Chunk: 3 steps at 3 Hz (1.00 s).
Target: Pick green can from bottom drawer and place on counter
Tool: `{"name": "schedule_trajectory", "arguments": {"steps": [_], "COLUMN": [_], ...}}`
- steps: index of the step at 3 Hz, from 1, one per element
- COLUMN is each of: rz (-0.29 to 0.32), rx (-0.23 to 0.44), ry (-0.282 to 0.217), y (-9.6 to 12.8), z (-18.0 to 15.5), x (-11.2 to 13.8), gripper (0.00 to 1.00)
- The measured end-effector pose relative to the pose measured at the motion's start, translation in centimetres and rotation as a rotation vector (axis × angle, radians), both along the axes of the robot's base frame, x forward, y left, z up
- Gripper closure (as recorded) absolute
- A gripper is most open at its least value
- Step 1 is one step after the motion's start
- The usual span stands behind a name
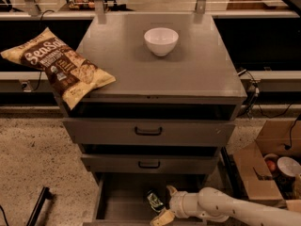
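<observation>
The green can [153, 200] lies on the floor of the open bottom drawer [121, 199], near its middle. My gripper [162, 205] reaches into the drawer from the right on a white arm. Its fingers are open, one behind the can and one [159, 218] in front of it, so the can sits at the mouth of the jaws. The counter [188, 79] is the grey top of the cabinet, above the two shut upper drawers.
A white bowl [161, 40] stands at the back middle of the counter. A chip bag [60, 65] overhangs its left edge. A cardboard box [265, 171] with items stands on the floor to the right. A black bar [37, 206] lies at the lower left.
</observation>
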State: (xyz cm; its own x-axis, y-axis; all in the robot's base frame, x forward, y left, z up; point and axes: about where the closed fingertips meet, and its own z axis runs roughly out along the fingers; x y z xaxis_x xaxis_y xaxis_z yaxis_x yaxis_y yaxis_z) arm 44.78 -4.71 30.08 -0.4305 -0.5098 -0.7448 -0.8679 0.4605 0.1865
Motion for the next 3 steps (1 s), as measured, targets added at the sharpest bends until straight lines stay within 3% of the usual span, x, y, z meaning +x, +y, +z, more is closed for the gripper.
{"name": "schedule_trajectory", "arguments": {"steps": [1, 3], "rz": [0.002, -0.002], "rx": [0.001, 0.084], "ry": [0.001, -0.022], "y": [0.1, 0.7], "z": [0.0, -4.5], "x": [0.0, 2.2], "gripper": [0.00, 0.00]}}
